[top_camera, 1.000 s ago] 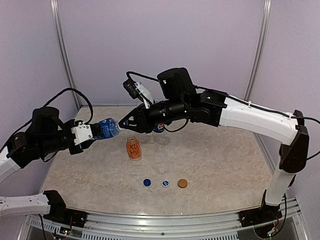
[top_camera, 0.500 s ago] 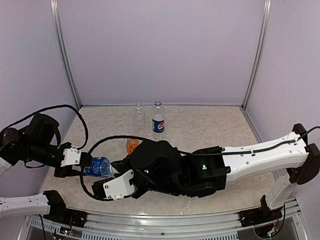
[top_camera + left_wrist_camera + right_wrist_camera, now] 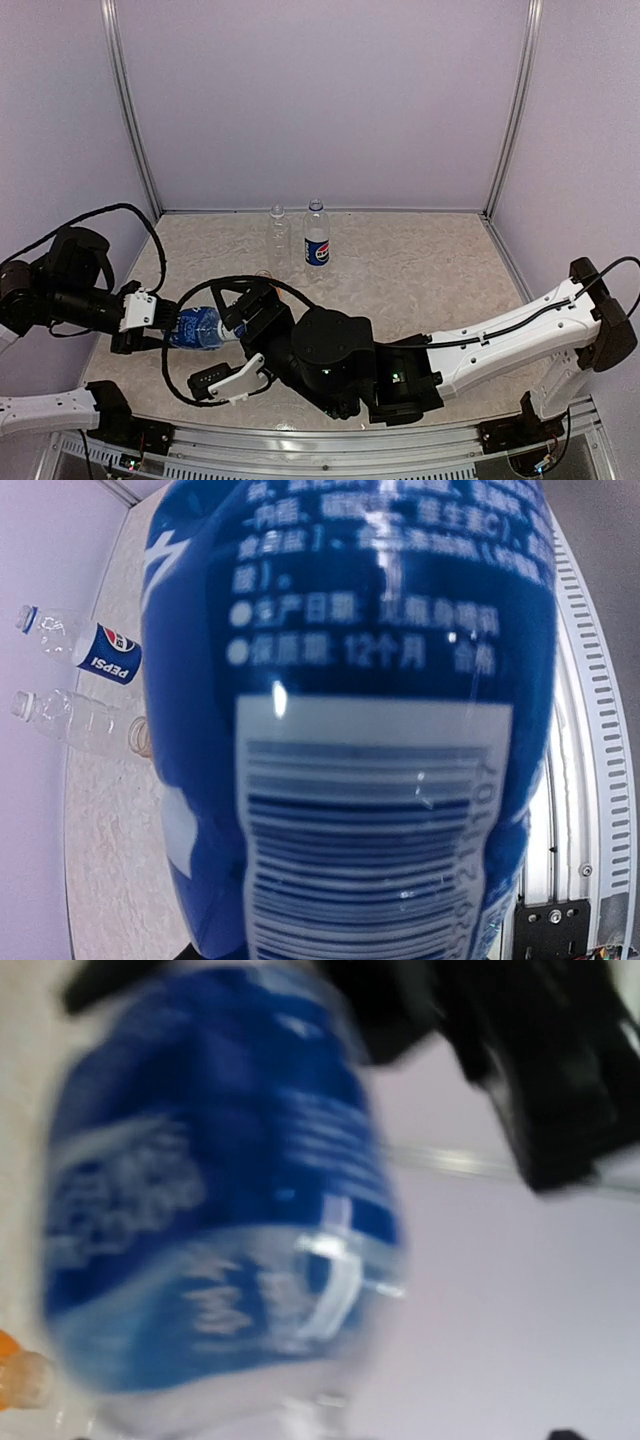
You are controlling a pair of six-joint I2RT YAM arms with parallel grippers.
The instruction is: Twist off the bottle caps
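The step in hand looks like uncapping the bright-blue bottle (image 3: 197, 327), which hangs in the air well nearer and left of the Pepsi bottle (image 3: 317, 240). The left gripper (image 3: 172, 328) is clamped on its body. The right gripper (image 3: 238, 342) sits at the neck end, its jaws apparently spread and holding nothing, though its wrist view is blurred and the cap itself can't be made out. The bottle lies roughly level, its long axis running left to right, neck pointing right. Next, the right jaws would need to close squarely on the cap, in line with that axis, and twist while the left holds firm. The clear bottle (image 3: 279, 235) stands just left of the Pepsi bottle
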